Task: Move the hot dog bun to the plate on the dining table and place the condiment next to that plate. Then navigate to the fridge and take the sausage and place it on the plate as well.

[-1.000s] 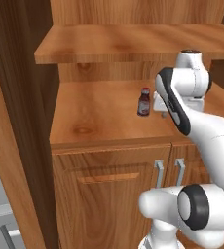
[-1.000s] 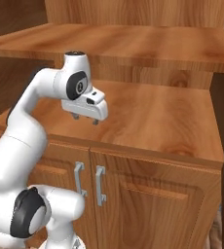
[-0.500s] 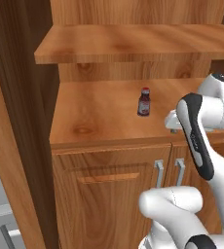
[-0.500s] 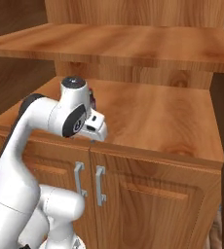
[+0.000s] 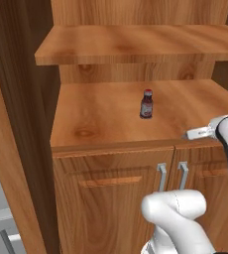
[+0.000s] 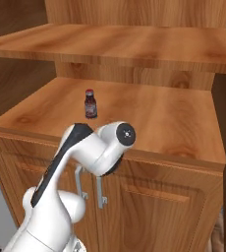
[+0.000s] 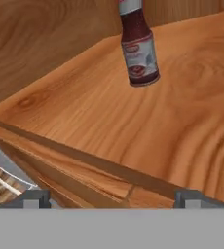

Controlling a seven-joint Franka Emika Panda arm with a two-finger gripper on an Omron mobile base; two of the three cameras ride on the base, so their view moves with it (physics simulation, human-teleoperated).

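Note:
The condiment [image 5: 146, 103] is a small dark red bottle with a red cap, standing upright near the middle of a wooden cabinet counter [image 5: 96, 121]. It also appears in the right base view as the condiment [image 6: 90, 104] and at the top of the hand view as the condiment [image 7: 139, 51]. My gripper [image 7: 114, 199] is open with nothing between its tips. It hangs low at the counter's front edge, well short of the bottle. In the left base view the gripper [image 5: 193, 134] sits at the counter's front right. The hot dog bun, plate, dining table, fridge and sausage are out of view.
A wooden shelf [image 5: 136, 44] overhangs the counter not far above the bottle. Below the counter are cabinet doors with metal handles [image 5: 161, 176]. A tall wood panel [image 5: 17, 124] closes the left side. My arm's elbow [image 6: 110, 147] stands in front of the counter edge.
The arm has swung down and away from the bottle, from just right of it to the counter's front right edge. The bottle has not moved, and the gripper stayed open.

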